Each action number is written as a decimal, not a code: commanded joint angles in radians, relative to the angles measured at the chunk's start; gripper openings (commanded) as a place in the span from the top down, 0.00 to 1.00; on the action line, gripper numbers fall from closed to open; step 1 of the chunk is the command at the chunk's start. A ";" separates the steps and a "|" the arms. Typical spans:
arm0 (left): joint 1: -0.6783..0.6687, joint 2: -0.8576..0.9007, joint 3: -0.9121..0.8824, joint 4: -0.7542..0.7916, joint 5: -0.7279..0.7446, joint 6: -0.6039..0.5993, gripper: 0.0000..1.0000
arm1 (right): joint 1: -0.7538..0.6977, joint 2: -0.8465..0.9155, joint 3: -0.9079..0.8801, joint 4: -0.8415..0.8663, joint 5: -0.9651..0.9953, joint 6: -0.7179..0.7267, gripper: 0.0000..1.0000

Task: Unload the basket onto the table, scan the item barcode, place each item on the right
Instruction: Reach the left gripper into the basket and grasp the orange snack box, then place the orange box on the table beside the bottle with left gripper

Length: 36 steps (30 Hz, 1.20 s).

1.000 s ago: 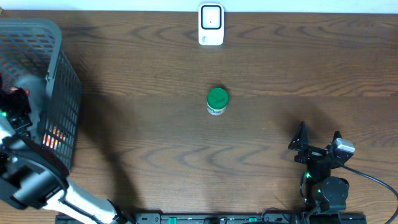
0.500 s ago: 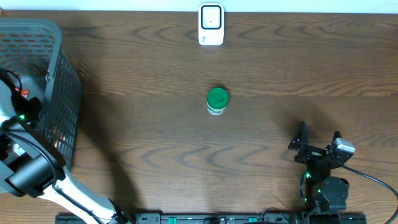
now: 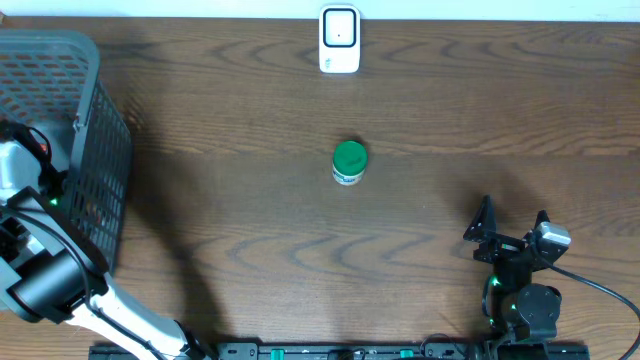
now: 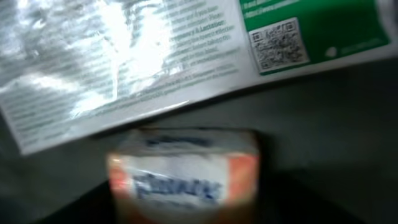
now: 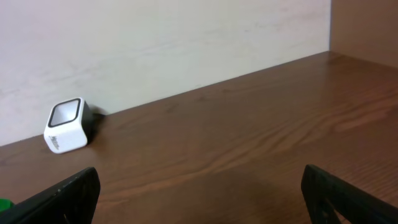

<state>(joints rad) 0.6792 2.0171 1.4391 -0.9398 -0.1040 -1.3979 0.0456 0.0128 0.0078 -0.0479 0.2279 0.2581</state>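
Observation:
My left gripper (image 4: 183, 200) is down inside the grey mesh basket (image 3: 98, 130), hidden from overhead by its arm (image 3: 22, 172). In the blurred left wrist view an orange and white box (image 4: 183, 167) fills the gap between the dark fingers, which press its two sides. Behind it lies a silver pouch (image 4: 124, 56) with a green panel and a QR code (image 4: 278, 43). The white scanner (image 3: 339, 40) stands at the table's far edge, also showing in the right wrist view (image 5: 67, 126). My right gripper (image 3: 512, 225) rests open at the near right, nothing between its fingers (image 5: 202, 193).
A jar with a green lid (image 3: 349, 162) stands in the middle of the wooden table, between the scanner and the near edge. The basket takes up the far left corner. A pale wall (image 5: 161, 43) rises behind the scanner.
The left arm has shifted inside the basket and its jaws have narrowed onto the box. An orange patch once seen through the basket wall has gone. The right arm has not moved.

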 commanded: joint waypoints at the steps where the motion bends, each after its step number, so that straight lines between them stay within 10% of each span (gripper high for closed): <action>1: 0.002 0.050 -0.064 -0.019 -0.013 0.017 0.37 | 0.008 -0.003 -0.002 -0.002 -0.001 -0.013 0.01; 6: 0.006 0.037 -0.036 -0.020 0.021 0.089 0.40 | 0.008 -0.003 -0.002 -0.002 -0.001 -0.013 0.01; 17: 0.093 -0.249 0.255 0.062 0.704 0.125 0.44 | 0.008 -0.003 -0.002 -0.002 -0.001 -0.013 0.01; 25: 0.076 -0.594 0.357 0.262 0.631 0.164 0.44 | 0.008 -0.003 -0.002 -0.002 -0.001 -0.013 0.01; 36: -0.709 -0.706 0.356 0.127 0.413 0.571 0.40 | 0.008 -0.003 -0.002 -0.002 -0.001 -0.013 0.01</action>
<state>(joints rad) 0.1783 1.2514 1.8034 -0.7372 0.4713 -1.0431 0.0456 0.0128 0.0078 -0.0479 0.2272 0.2581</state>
